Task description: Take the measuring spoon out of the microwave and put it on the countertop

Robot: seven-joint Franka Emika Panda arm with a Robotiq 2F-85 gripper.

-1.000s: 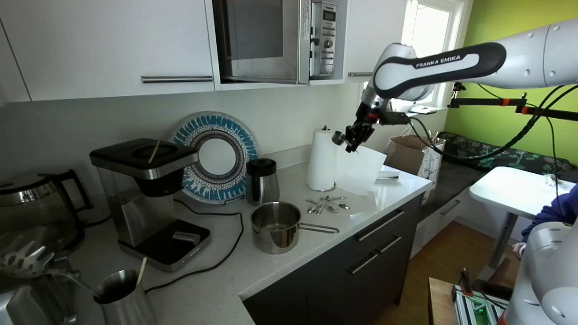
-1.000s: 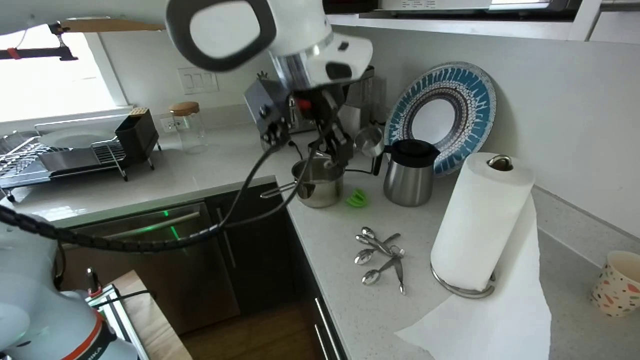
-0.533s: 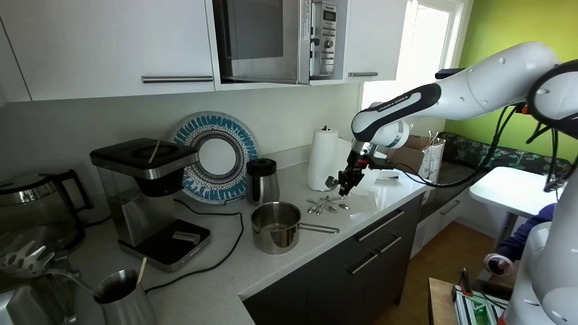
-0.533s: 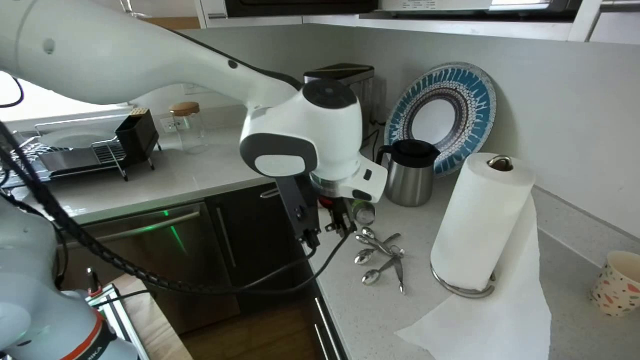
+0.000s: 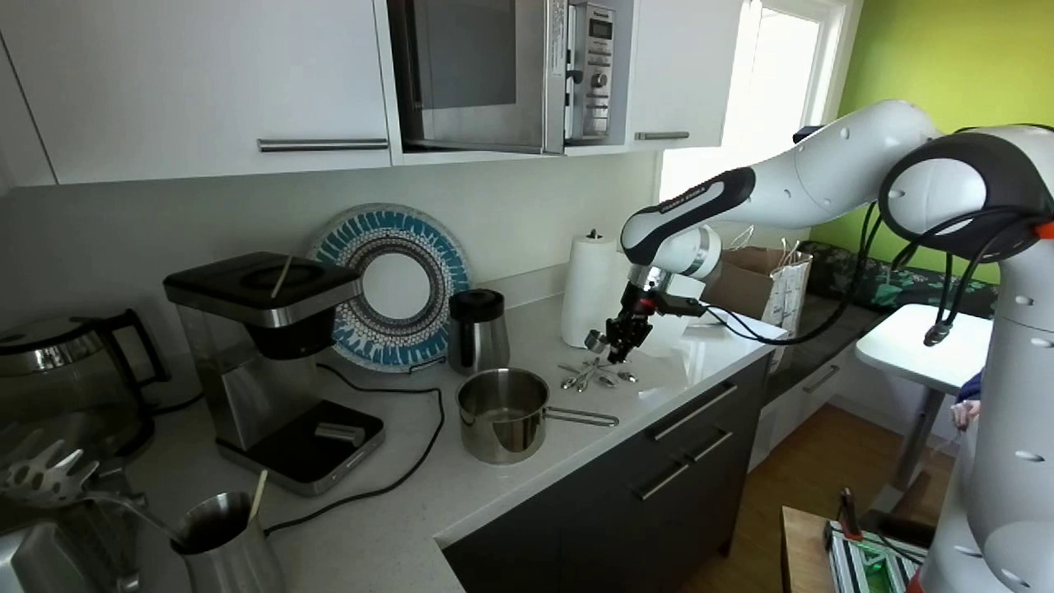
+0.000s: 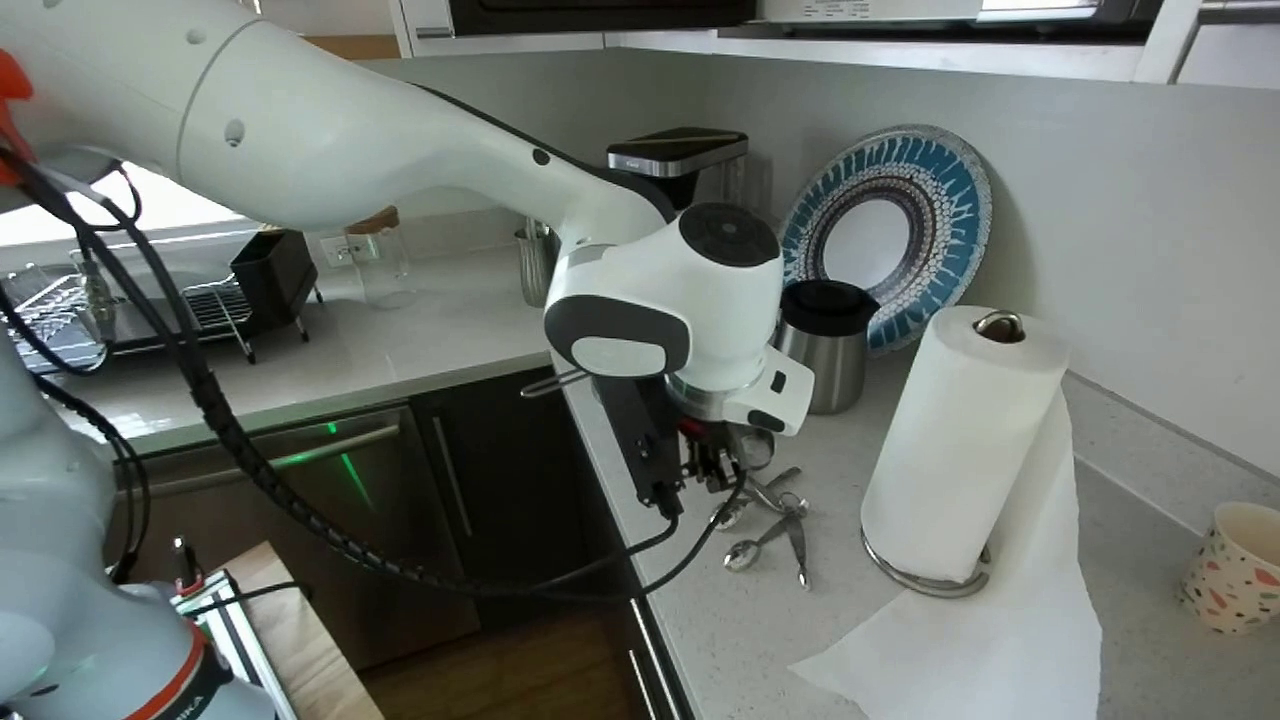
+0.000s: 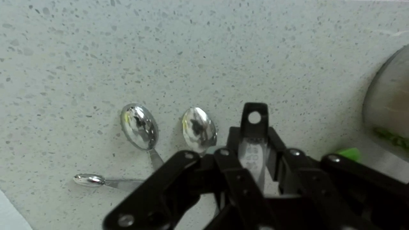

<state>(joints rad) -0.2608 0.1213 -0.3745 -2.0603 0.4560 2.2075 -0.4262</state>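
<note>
My gripper (image 7: 255, 140) is shut on the handle of a metal measuring spoon (image 7: 252, 156). The handle's dark end with a hole sticks out past the fingertips in the wrist view. In both exterior views the gripper (image 5: 626, 333) (image 6: 715, 468) points down low over the white countertop (image 5: 370, 535) (image 6: 690, 620), just above a cluster of spoons. The measuring spoon's round steel bowl shows beside the gripper (image 5: 594, 341) (image 6: 755, 446); it is hidden in the wrist view. The silver microwave (image 5: 593, 74) is set high in the cabinets, its dark glass door (image 5: 469, 58) standing open.
Several small spoons (image 5: 586, 375) (image 6: 790, 525) lie crossed below the gripper. A steel pot (image 5: 502, 416), carafe (image 5: 479, 338), paper towel roll (image 5: 588, 288), patterned plate (image 5: 354, 329) and coffee machine (image 5: 255, 395) stand on the countertop. A green object (image 7: 351, 154) shows at the right in the wrist view.
My gripper has come down with the measuring spoon from above the countertop to low over the spoons. In the last half second it has shifted slightly sideways towards the spoon cluster.
</note>
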